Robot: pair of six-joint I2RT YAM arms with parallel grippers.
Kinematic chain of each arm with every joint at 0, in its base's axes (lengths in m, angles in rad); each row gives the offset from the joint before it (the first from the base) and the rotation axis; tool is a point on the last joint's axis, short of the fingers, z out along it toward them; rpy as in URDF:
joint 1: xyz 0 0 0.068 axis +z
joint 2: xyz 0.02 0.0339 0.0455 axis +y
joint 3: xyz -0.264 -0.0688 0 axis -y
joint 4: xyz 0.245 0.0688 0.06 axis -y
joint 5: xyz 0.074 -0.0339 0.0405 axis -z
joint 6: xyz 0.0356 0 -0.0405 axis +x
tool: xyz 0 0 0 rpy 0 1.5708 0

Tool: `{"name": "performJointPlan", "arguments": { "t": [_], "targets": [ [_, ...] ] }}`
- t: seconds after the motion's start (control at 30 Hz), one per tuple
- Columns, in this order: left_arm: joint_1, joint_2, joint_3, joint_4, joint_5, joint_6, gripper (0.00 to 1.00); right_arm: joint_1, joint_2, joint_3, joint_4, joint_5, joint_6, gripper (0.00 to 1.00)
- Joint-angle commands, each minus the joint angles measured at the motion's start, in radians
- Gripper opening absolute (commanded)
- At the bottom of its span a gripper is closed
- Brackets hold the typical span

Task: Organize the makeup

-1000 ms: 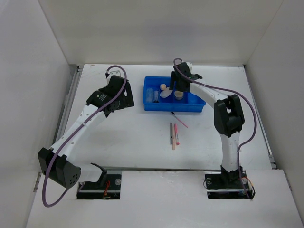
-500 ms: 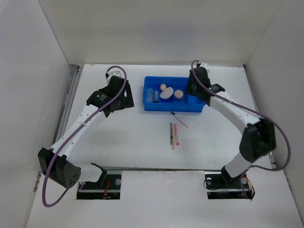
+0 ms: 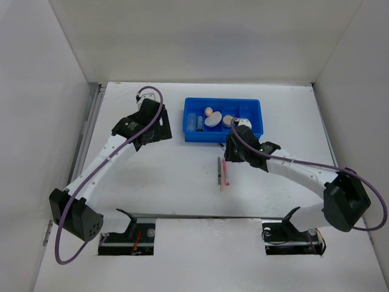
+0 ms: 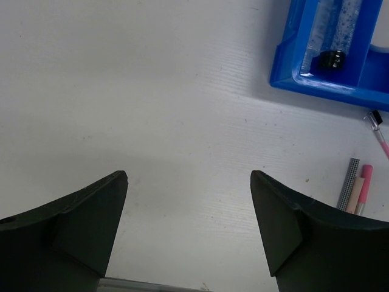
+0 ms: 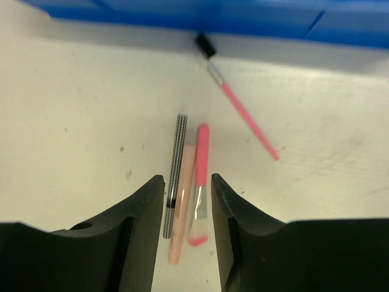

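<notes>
Moved: the right arm had swung away from the tray's right end and come down toward the near side, bringing the right gripper (image 5: 187, 182) over the loose pencils; the left arm had kept its place.
Pencils: three lay side by side on the table (image 3: 170, 176) in front of the tray, touching or nearly so: a checkered pencil (image 5: 176, 158) on the left, a peach pencil (image 5: 177, 240) in the middle and a pink brush (image 5: 202, 158) on the right, bristles toward the camera.
Thin pink stick (image 5: 246, 121): lay apart from those three, slanted, its black tip just beside the tray's front wall.
Clear tubes (image 4: 343, 24): lay lengthwise in the tray's left compartment, with a small black cylinder (image 4: 332, 59) at their near end.
Peach sponge (image 3: 208, 112): sat in the tray right of the tubes, the cream puff (image 3: 213, 120) just beside it.
Round compact (image 3: 228, 120): sat in the tray right of the puff, partly hidden behind the right wrist.
Blue tray (image 3: 200, 137): stood at the far middle of the table.
Right gripper: jaws parted by a narrow gap, nothing clamped, the three pencils showing between the fingers.
Left gripper (image 4: 188, 182): jaws spread wide over bare table, left of the tray, holding nothing.
</notes>
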Motion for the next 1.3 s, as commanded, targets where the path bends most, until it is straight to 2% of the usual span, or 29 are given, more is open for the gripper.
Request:
{"name": "performJointPlan", "arguments": {
  "t": [0.0,0.17,0.4,0.63,0.9,0.97,1.0,1.03,1.07,1.1,1.13,1.17,1.27],
  "targets": [
    [0.004,-0.032,-0.013,0.012,0.005,-0.001,0.79,0.017,0.049,-0.029,0.057,-0.047,0.054,0.43],
    [0.004,-0.042,-0.022,0.012,0.014,-0.001,0.79,0.037,0.175,-0.054,0.111,-0.093,0.065,0.44],
    [0.004,-0.042,-0.031,0.012,0.005,-0.001,0.79,0.069,0.258,-0.063,0.146,-0.093,0.085,0.44],
    [0.004,-0.042,-0.031,0.012,0.005,-0.001,0.79,0.069,0.22,-0.084,0.157,-0.063,0.094,0.44],
    [0.004,-0.051,-0.053,0.012,0.005,-0.001,0.79,0.093,0.125,-0.069,0.071,0.009,0.094,0.44],
    [0.016,-0.014,-0.106,0.09,-0.012,-0.001,0.79,0.116,0.079,-0.04,0.034,0.045,0.103,0.55],
    [0.031,0.038,-0.12,0.091,-0.11,-0.022,0.77,0.117,0.067,-0.031,0.034,0.045,0.103,0.59],
    [0.08,0.116,-0.072,0.019,-0.092,-0.155,0.69,0.117,0.053,-0.012,0.025,0.045,0.103,0.63],
    [0.17,0.277,-0.039,-0.038,-0.062,-0.205,0.67,0.117,0.028,-0.003,0.025,0.045,0.103,0.64],
    [0.189,0.337,-0.039,-0.073,-0.092,-0.252,0.68,0.117,0.016,-0.003,0.025,0.045,0.103,0.64],
    [0.189,0.371,-0.057,-0.074,-0.11,-0.282,0.74,0.117,0.005,0.011,0.025,0.045,0.103,0.64],
    [0.189,0.385,-0.082,-0.074,-0.11,-0.303,0.81,0.117,-0.008,0.02,0.01,0.045,0.103,0.66],
    [0.179,0.288,-0.252,0.038,-0.075,-0.329,0.81,0.126,-0.019,0.051,-0.02,0.054,0.083,0.66]
  ]
}}
